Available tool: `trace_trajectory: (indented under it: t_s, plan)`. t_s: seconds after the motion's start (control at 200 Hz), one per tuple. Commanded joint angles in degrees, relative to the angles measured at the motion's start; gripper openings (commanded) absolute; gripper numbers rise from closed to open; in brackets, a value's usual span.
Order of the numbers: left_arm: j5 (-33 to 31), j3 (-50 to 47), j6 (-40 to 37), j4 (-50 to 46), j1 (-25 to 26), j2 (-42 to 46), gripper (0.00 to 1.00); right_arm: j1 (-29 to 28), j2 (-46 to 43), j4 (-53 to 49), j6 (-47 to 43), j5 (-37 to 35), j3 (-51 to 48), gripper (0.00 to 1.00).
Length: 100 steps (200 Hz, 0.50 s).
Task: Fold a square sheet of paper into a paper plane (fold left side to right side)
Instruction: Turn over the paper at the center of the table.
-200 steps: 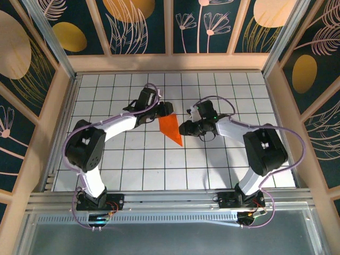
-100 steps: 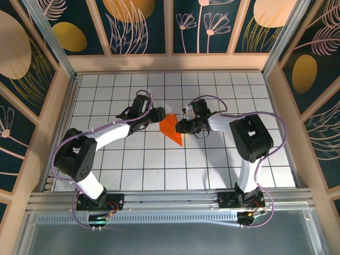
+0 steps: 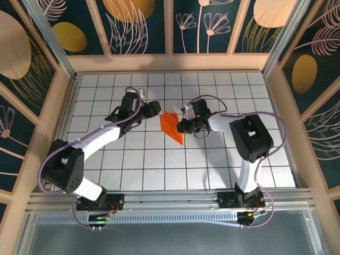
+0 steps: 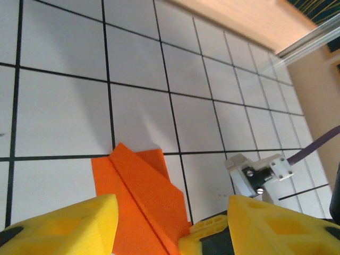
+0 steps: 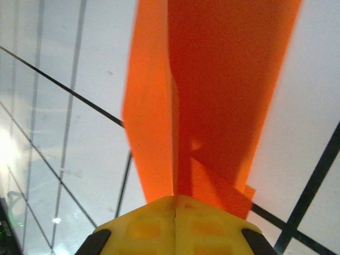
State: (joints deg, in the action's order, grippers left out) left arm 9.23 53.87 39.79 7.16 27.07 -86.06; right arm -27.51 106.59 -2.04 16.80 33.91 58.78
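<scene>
**Right gripper [image 5: 175, 204] clamped on paper plane [image 5: 212, 79], left gripper [image 4: 170, 215] spread**

The pinch on the plane's edge is seen at the right wrist; from above it is too small to tell. Left fingers [image 4: 58, 223] are held apart just beside its left side. The plane is laid mid-way across the table [image 3: 212, 170], nose toward the bases.

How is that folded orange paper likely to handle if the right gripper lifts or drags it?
Probably light and floppy: the orange paper looks thin, though its layered folds should stiffen it along the crease. It likely slides easily on the glossy tiled table. The right gripper, shut on its raised fold, could crumple it if pulled hard.
</scene>
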Motion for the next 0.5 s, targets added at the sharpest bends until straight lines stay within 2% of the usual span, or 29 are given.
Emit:
trace_trajectory:
  t_s: [0.0, 0.175, 0.26, 0.345, 0.41, 0.495]
  plan:
    - [7.61, -3.02, 2.57, 5.54, -3.99, 3.71, 0.59, 2.13, -9.07, 4.6, -1.79, 1.01, -1.75, 0.0]
    - [19.73, -6.99, 5.66, 17.54, -7.91, 9.46, 0.72, 5.85, -19.07, 14.56, 0.62, 10.17, -6.58, 0.0]
    - [27.08, -7.84, 9.73, 27.97, -7.95, 9.82, 0.77, 6.92, -22.47, 20.92, 3.72, 15.83, -8.5, 0.0]
    - [35.1, -7.65, 17.0, 40.88, -7.9, 7.28, 0.77, 6.95, -24.67, 27.6, 7.47, 20.49, -9.58, 0.0]
    - [38.3, -7.38, 22.3, 49.03, -7.65, 5.23, 0.76, 6.96, -25.56, 32.96, 11.14, 23.45, -10.16, 0.0]
    - [39.86, -6.1, 23.15, 51.18, -6.63, 3.51, 0.75, 6.88, -25.82, 38.57, 14.98, 26.36, -10.53, 0.0]
